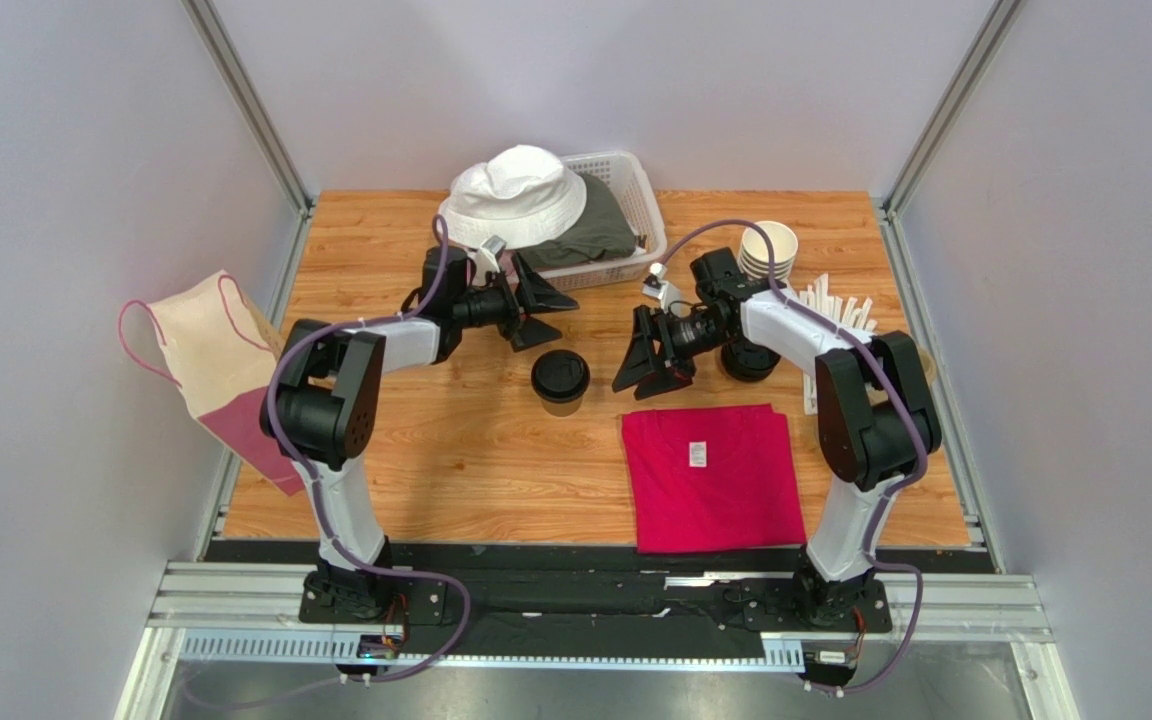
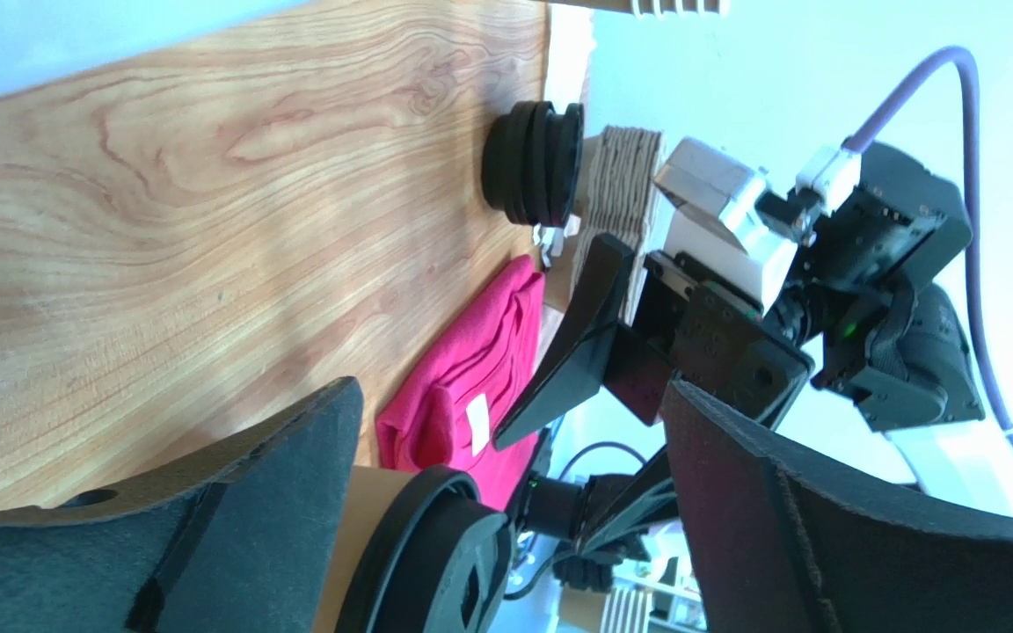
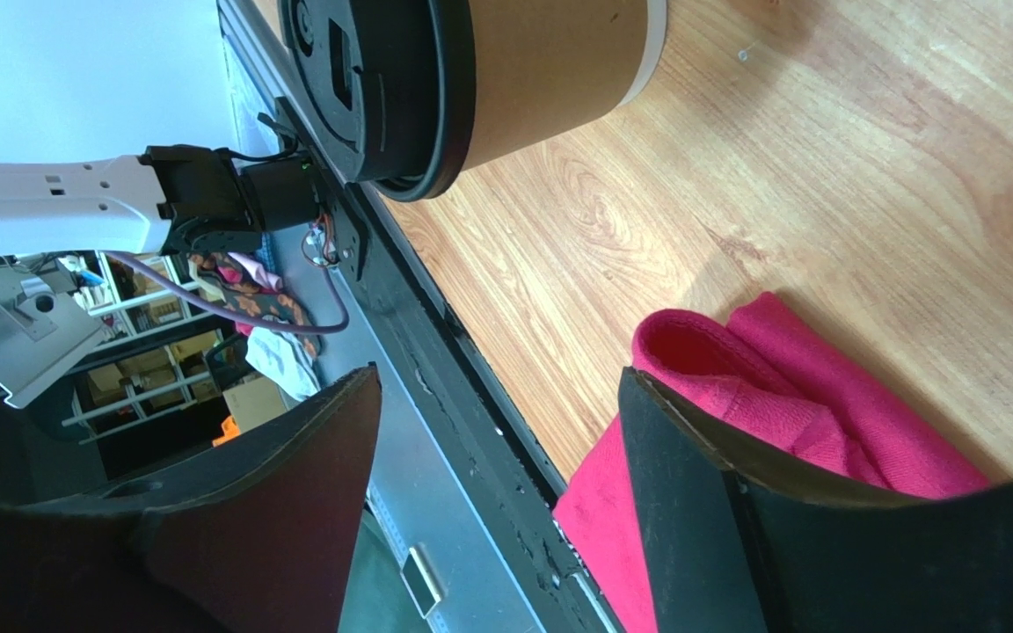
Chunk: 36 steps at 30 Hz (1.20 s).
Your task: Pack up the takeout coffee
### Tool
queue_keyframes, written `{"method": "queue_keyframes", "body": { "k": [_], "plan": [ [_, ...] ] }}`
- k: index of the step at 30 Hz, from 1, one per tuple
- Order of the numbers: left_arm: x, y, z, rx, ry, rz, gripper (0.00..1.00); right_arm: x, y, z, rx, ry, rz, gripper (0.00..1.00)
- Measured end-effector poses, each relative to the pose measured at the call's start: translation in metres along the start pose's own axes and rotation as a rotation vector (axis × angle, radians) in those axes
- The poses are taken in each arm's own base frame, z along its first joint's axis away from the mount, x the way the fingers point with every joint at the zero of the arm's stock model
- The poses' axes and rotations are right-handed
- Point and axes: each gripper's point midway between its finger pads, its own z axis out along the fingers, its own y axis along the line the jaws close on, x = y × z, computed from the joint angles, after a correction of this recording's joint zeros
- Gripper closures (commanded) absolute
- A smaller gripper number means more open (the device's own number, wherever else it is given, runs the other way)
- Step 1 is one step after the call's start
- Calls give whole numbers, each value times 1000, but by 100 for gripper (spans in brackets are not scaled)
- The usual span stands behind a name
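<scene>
The takeout coffee (image 1: 560, 375), a tan paper cup with a black lid, stands upright mid-table. My left gripper (image 1: 558, 324) hovers just behind it and is open. In the left wrist view the coffee's lid (image 2: 426, 561) shows low between the wide-spread fingers (image 2: 228, 528), close to one of them, and nothing is gripped. My right gripper (image 1: 635, 386) is open to the right of the cup. In the right wrist view the coffee (image 3: 499, 73) lies ahead of the empty right gripper (image 3: 499, 455).
A folded red shirt (image 1: 713, 477) lies at the front right, under the right fingers (image 3: 803, 528). A stack of lidless cups (image 1: 769, 248), black lids (image 2: 534, 158) and white sticks (image 1: 838, 315) sit at the right. A white basket (image 1: 630, 188) holds a hat (image 1: 515, 195). A cream-and-pink bag (image 1: 214, 360) stands at the left.
</scene>
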Motion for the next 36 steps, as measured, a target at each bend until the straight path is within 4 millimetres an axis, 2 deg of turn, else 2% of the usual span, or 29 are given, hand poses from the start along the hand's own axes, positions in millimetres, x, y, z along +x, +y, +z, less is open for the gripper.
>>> {"method": "queue_keyframes", "body": {
  "k": [1,3,4,7,8,9,11,13,14,16,17,22,28,36],
  "plan": [
    [-3,0,-2,1,-5,4,14,-1,1,-1,0,0,0,35],
    [-6,-2,-7,3,-12,15,26,-5,6,-2,-3,-7,-8,39],
    [-10,-3,-12,0,-20,24,36,-7,10,-3,-6,-11,-15,40],
    [-20,-11,-37,-21,-52,67,51,-19,29,-8,-26,-40,-40,43],
    [-21,-17,-45,-21,-59,88,61,-24,37,-8,-37,-48,-49,44],
    [-22,-26,-55,-19,-68,114,65,-28,46,-8,-50,-54,-58,46],
    [-17,-49,-71,2,-74,166,75,-36,61,-8,-73,-69,-81,51],
    [-1,-71,-82,37,-58,216,84,-44,77,-8,-98,-81,-98,60],
    [7,-77,-86,50,-48,223,87,-49,84,-7,-110,-87,-110,67],
    [26,-78,-89,66,-14,206,93,-54,96,-3,-131,-87,-128,72],
    [35,-73,-88,63,10,183,94,-56,101,-1,-142,-84,-132,77],
    [58,-41,-70,21,109,70,100,-51,106,21,-164,-37,-109,80],
    [71,-24,-55,-4,170,24,100,-45,92,42,-158,12,-59,83],
    [76,1,-44,-32,196,-13,100,-47,71,53,-141,29,-16,85]
  ]
}}
